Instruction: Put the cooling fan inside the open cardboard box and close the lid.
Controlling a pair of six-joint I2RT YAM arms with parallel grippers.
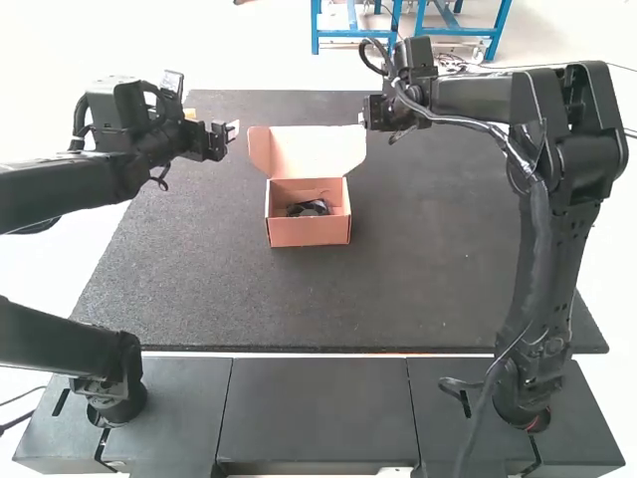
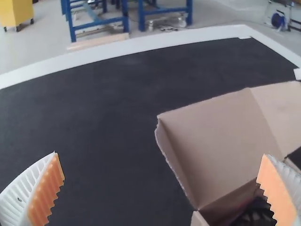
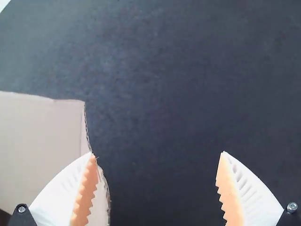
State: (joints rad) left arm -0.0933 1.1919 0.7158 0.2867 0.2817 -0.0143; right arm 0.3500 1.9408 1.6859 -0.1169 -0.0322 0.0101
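Observation:
An open cardboard box (image 1: 309, 227) stands mid-mat with its lid (image 1: 307, 151) raised at the back. The black cooling fan (image 1: 307, 208) lies inside it, and an edge of the fan (image 2: 257, 215) appears in the left wrist view. My left gripper (image 1: 221, 136) hovers open just left of the lid's upper left corner; the lid (image 2: 221, 136) lies beyond its white ribbed fingers (image 2: 40, 194). My right gripper (image 1: 366, 110) is open by the lid's upper right corner, one finger (image 3: 77, 195) over the lid's edge (image 3: 37, 141). Both hold nothing.
A black rubber mat (image 1: 179, 269) covers the table around the box. The bare white table (image 1: 60, 249) runs along the mat's left side. A blue metal frame (image 1: 398, 25) stands on the floor beyond the far edge.

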